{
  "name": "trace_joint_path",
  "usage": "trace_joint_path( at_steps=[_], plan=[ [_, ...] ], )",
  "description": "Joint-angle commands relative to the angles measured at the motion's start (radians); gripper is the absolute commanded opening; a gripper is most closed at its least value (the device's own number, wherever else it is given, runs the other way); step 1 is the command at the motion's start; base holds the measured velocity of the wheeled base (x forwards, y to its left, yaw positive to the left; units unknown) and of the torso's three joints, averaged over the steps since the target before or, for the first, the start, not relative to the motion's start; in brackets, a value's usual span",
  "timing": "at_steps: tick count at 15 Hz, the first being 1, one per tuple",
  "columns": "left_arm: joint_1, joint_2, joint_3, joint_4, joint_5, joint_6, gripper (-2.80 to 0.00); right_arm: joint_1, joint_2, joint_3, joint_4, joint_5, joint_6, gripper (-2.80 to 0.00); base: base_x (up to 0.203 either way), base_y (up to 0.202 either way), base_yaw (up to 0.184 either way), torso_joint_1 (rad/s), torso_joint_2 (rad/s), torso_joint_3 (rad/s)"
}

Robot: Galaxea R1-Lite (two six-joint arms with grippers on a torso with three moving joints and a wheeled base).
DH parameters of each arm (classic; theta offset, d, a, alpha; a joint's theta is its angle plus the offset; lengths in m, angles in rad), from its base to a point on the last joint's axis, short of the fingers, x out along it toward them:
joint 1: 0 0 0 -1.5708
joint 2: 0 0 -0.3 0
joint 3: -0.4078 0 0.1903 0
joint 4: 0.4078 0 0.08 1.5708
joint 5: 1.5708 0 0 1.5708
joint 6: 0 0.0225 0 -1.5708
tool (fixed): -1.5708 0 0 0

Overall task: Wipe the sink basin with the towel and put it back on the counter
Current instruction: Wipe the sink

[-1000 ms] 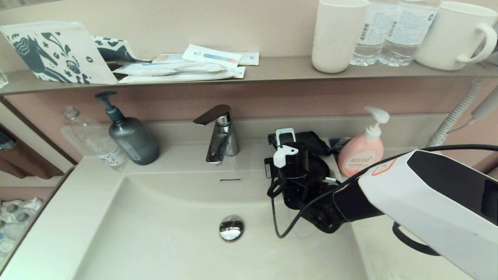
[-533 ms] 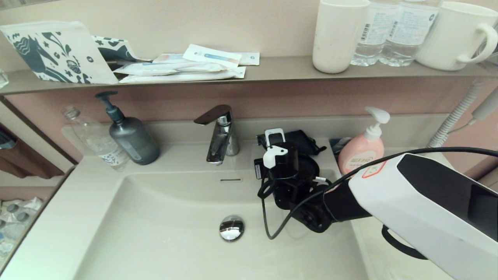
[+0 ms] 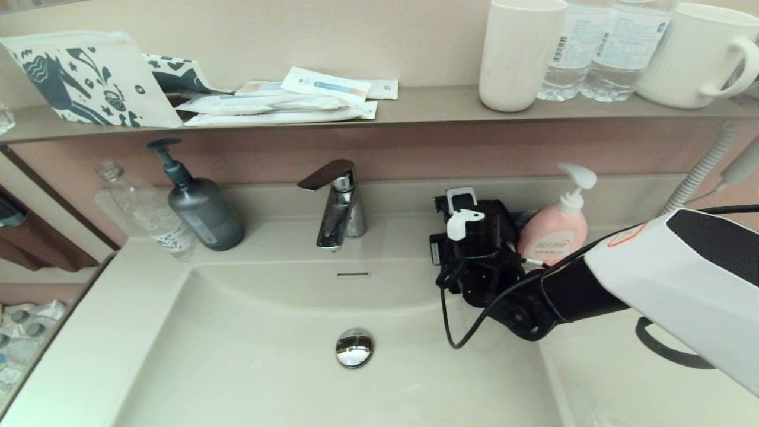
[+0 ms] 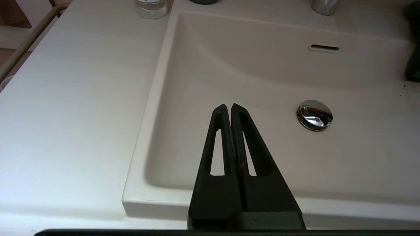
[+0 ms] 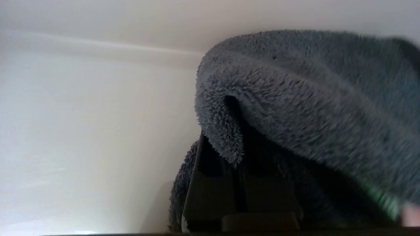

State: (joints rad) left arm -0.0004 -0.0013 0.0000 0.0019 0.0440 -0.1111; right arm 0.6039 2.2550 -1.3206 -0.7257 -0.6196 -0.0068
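Observation:
The cream-white sink basin [image 3: 249,356] with its chrome drain plug [image 3: 354,347] and overflow slot [image 3: 352,274] fills the middle of the head view. My right gripper [image 5: 234,144] is shut on the dark grey fluffy towel [image 5: 295,91], which drapes over its fingers. It sits over the counter [image 3: 397,237] at the basin's back right corner, close beside the pink soap bottle [image 3: 554,228]. In the head view the wrist hides most of the towel. My left gripper [image 4: 228,106] is shut and holds nothing, hovering over the basin's front left part.
A chrome faucet [image 3: 335,204] stands behind the basin. A grey pump bottle [image 3: 201,207] and a clear bottle [image 3: 145,213] stand at the back left. The wall shelf [image 3: 415,104] carries a cup, water bottles, a mug, packets and a pouch. A hose [image 3: 699,172] hangs at right.
My right arm first slid left along the basin's back edge, then swung right and back toward the pink soap bottle, carrying the towel. The left gripper's earlier state is not shown.

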Motion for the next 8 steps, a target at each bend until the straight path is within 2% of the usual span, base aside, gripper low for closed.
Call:
trace_joint_path(
  at_steps=[1,5,8],
  plan=[
    [0.000,0.001,0.000,0.000,0.000,-0.001,-2.80,-0.029,-0.047,0.026,-0.007,-0.004,-0.010,-2.80,0.000,0.000,0.000,0.000,0.00,0.000],
    [0.000,0.001,0.000,0.000,0.000,-0.001,-2.80,-0.056,-0.072,0.055,-0.007,-0.005,-0.019,-2.80,0.000,0.000,0.000,0.000,0.00,0.000],
    [0.000,0.001,0.000,0.000,0.000,-0.001,-2.80,-0.011,-0.036,0.046,-0.012,-0.006,-0.018,-2.80,0.000,0.000,0.000,0.000,0.00,0.000]
  ],
)
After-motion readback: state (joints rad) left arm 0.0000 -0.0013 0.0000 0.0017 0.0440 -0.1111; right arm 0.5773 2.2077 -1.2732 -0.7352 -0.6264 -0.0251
